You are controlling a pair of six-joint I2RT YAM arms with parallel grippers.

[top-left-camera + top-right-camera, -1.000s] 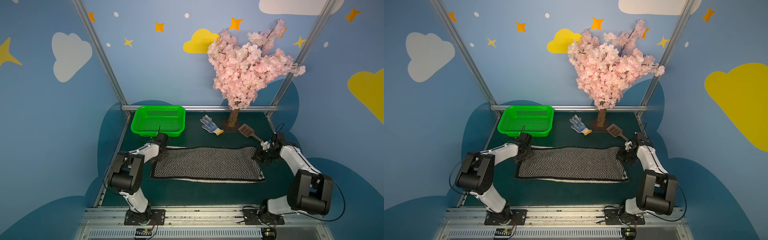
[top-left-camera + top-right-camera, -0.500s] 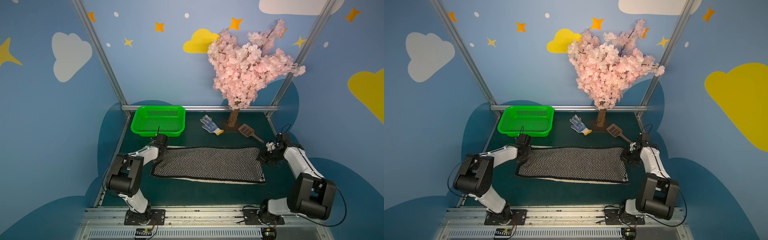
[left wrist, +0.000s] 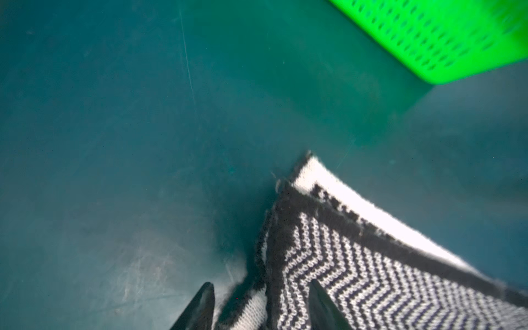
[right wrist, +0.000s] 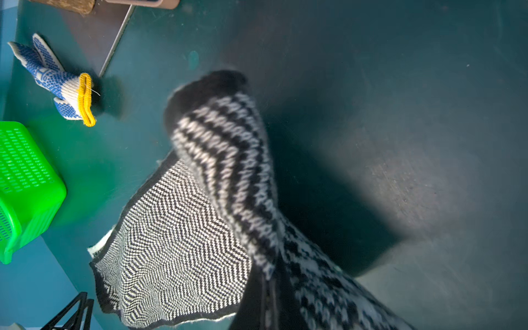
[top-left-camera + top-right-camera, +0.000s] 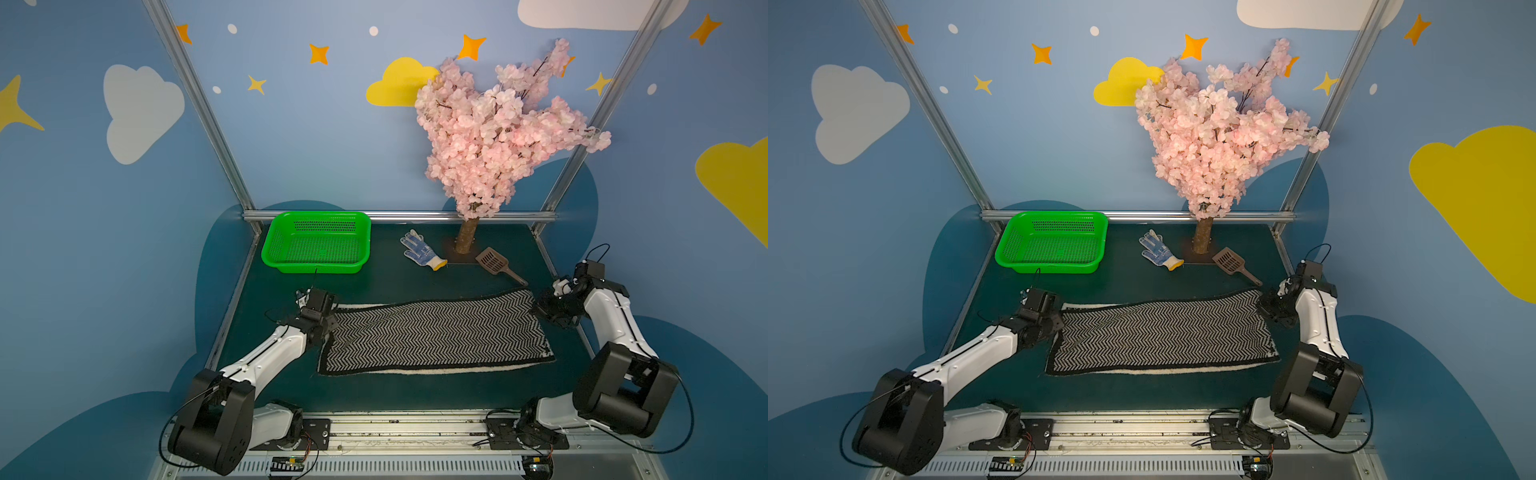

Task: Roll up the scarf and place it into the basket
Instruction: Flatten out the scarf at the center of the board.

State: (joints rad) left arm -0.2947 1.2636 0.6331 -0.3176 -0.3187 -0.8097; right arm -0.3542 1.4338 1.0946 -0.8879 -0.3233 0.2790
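Teal counter (image 5: 415,395) carried the scarf (image 5: 436,336) spread flat, zigzag side up, across the lower middle of both top views, below and right of the green basket (image 5: 316,268). The left claw (image 3: 261,283) stood apart, straddling the scarf's left corner. The right claw (image 5: 540,309) was clamped on its lifted right end.

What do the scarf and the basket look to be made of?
The scarf: knitted yarn, probably wool or acrylic; matte, fuzzy, stitch loops visible in the right wrist view. The basket: moulded plastic, likely; glossy bright green, with perforated walls and floor.
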